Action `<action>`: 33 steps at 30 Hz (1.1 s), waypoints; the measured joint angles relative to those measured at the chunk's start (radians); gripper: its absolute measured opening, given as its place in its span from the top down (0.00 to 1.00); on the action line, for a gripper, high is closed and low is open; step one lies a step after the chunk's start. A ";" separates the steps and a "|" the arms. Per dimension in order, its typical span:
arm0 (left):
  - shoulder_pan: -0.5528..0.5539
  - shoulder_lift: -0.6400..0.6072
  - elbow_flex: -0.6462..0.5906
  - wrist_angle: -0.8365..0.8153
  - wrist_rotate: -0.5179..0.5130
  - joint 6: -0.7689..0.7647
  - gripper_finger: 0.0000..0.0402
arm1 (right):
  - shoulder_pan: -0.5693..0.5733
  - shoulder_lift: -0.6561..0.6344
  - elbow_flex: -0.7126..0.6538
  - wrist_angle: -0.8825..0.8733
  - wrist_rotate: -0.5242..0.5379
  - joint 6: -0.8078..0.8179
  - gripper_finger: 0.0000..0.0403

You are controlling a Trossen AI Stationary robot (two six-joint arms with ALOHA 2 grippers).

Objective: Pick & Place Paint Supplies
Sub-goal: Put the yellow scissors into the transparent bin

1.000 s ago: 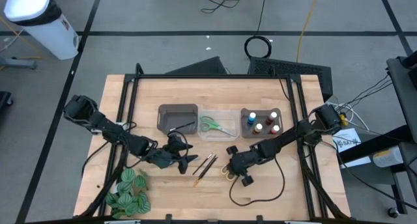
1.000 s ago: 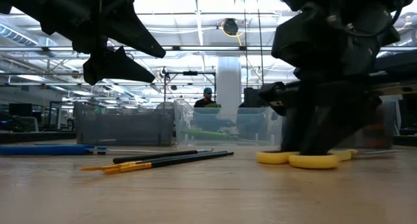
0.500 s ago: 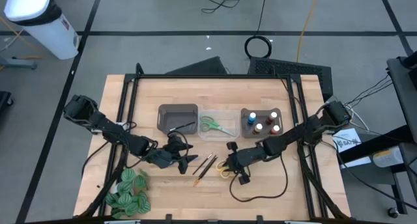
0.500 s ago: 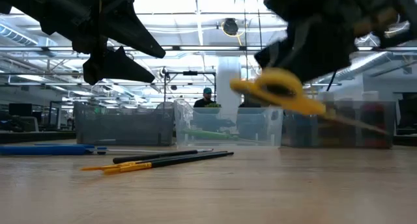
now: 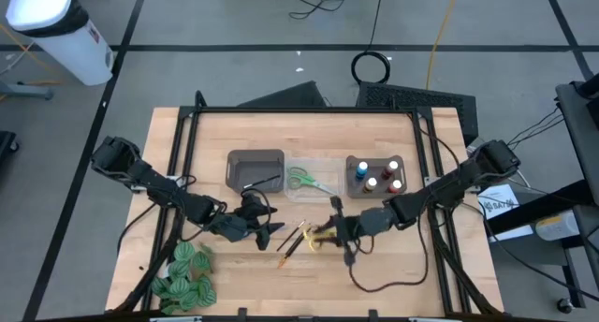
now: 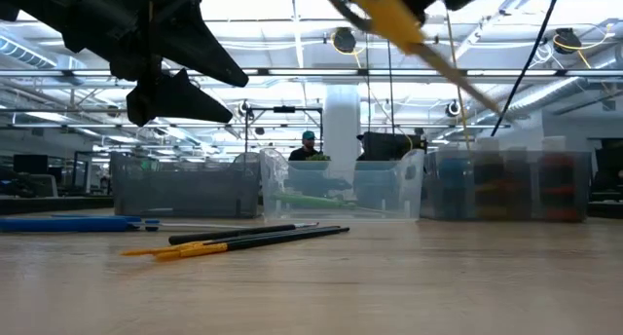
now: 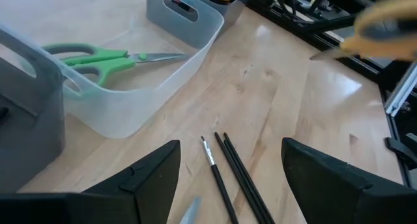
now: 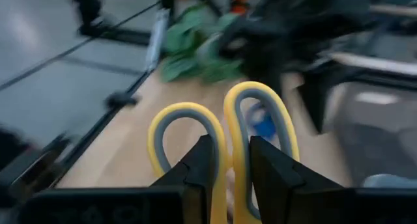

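Right gripper (image 5: pixel 343 230) clenched on yellow scissors (image 5: pixel 321 238), seen from above just right of the paintbrushes (image 5: pixel 293 238), near side of the clear bin (image 5: pixel 314 163). Left gripper (image 5: pixel 273 232) spread wide, holding nothing, beside the brushes. Low view: scissors (image 6: pixel 389 14) aloft, tilted. Right wrist view: gripped between the handle loops (image 8: pixel 225 146). Likely light, stiff, slippery.
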 joint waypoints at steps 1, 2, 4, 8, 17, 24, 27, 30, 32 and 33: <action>0.004 0.000 0.000 -0.001 0.001 0.004 0.31 | -0.015 0.000 0.009 0.001 0.014 0.003 0.84; 0.009 0.000 0.000 0.000 0.005 0.008 0.31 | -0.032 0.001 0.018 0.003 0.017 0.010 0.84; 0.020 0.000 0.000 0.006 0.014 0.010 0.31 | -0.071 0.001 0.042 0.000 0.016 0.026 0.84; 0.052 -0.003 0.000 0.025 0.024 0.052 0.31 | -0.153 0.000 0.098 0.005 0.015 0.028 0.84; 0.092 -0.092 0.001 0.106 0.005 0.211 0.31 | -0.380 0.006 0.129 0.041 0.014 0.007 0.84; 0.100 -0.090 0.001 0.100 -0.039 0.246 0.31 | -0.488 0.122 0.130 0.000 0.008 0.025 0.84; 0.117 -0.090 0.001 0.105 -0.039 0.283 0.31 | -0.499 0.169 0.129 -0.020 0.010 0.028 0.84; 0.144 -0.090 0.001 0.123 -0.039 0.334 0.31 | -0.502 0.203 0.128 -0.060 0.010 0.071 0.84; 0.164 -0.090 0.001 0.134 -0.039 0.368 0.31 | -0.502 0.224 0.128 -0.057 0.011 0.097 0.84; 0.174 -0.090 0.001 0.137 -0.039 0.385 0.31 | -0.502 0.232 0.127 -0.059 0.011 0.104 0.84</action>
